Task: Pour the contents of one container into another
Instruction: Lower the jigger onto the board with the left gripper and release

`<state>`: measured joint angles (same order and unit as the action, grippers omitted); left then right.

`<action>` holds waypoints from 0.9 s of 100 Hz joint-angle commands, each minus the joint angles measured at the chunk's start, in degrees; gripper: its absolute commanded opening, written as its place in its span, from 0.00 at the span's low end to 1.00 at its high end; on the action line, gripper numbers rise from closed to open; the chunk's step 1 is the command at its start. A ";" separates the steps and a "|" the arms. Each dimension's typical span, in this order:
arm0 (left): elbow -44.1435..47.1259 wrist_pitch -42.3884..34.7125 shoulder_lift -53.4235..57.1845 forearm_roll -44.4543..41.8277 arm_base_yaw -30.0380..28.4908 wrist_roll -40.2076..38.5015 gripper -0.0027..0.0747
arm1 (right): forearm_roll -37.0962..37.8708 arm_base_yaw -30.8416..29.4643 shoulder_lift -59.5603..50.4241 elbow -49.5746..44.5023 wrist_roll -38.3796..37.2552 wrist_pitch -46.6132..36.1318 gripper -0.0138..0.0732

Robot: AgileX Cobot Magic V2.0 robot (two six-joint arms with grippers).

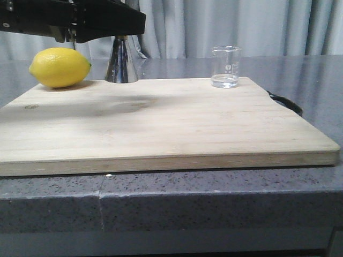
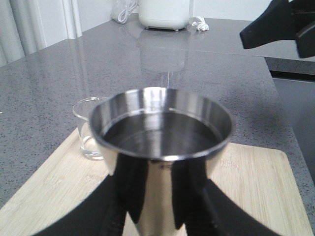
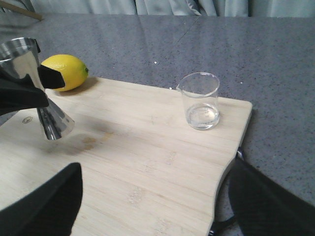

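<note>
Beaker [image 1: 225,66] with unreadable white marks, left pincer [image 2: 157,206] clamping jigger [image 2: 161,142], right pincer [image 3: 147,206] spread, holding nothing

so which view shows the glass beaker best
The right wrist view: the beaker stands whole and unblocked on the cutting board, pouring lip visible. The front view shows it whole but small and far. In the left wrist view the jigger hides most of it.

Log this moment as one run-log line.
left gripper: shut on jigger, lifted off cutting board | right gripper: open, empty | beaker: upright on board, untouched | lemon: board corner | pour: done
</note>
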<state>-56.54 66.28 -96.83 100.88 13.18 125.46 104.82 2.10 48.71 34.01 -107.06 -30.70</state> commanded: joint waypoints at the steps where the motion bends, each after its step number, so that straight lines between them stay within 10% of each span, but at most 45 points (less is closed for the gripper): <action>1: -1.74 6.51 2.02 4.52 0.53 -0.16 0.28 | 0.54 0.14 -2.13 0.91 0.00 1.58 0.79; 90: -1.74 6.98 -3.06 4.62 0.53 3.28 0.28 | 0.54 0.14 -3.18 0.83 0.00 1.85 0.79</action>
<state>-56.58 66.17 -101.63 100.88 13.18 128.21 104.82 2.10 45.99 33.40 -107.18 -30.38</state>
